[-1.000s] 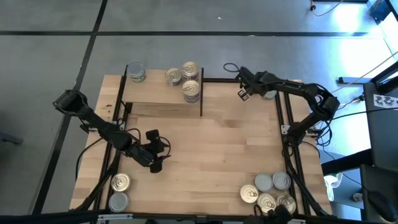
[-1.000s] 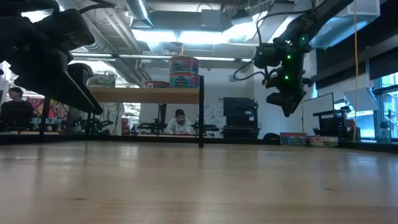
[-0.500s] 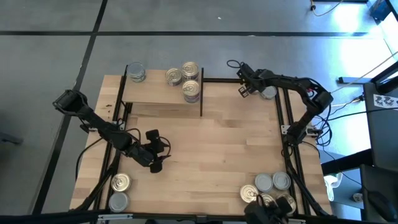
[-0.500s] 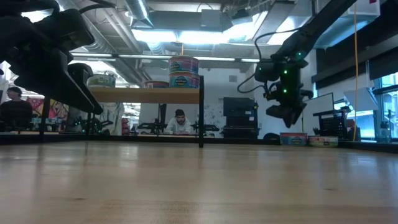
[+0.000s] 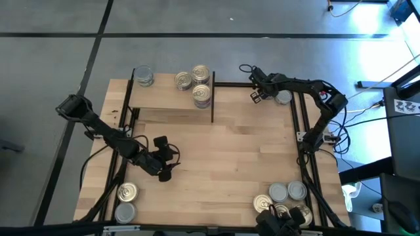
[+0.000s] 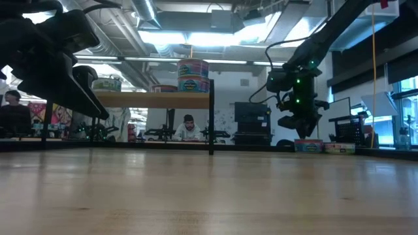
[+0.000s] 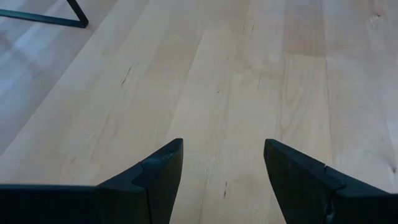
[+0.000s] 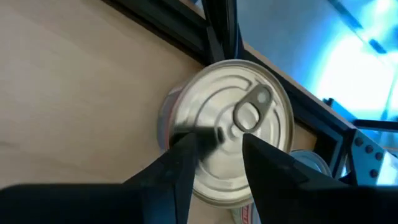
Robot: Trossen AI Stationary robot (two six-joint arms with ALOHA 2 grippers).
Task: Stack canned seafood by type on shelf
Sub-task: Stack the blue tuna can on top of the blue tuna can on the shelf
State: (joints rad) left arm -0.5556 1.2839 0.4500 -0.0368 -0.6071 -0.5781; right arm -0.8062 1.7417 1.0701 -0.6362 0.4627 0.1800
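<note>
Right gripper [image 5: 256,96] hovers over a silver pull-tab tin [image 8: 229,130] at table's 1 o'clock corner, jaws apart, nothing held. Left gripper [image 7: 222,165] open, empty, idling around 8 o'clock. Shelf [image 5: 172,99] at 11 o'clock carries four tins. Roughly nine remain on the table: mostly undone.

The shelf [image 5: 167,98] stands at the table's [image 5: 230,157] far left. One tin [image 5: 143,77] sits at its left end, three tins [image 5: 195,82] at its right. More tins cluster at the near right corner [image 5: 283,200] and near left corner [image 5: 125,202].
</note>
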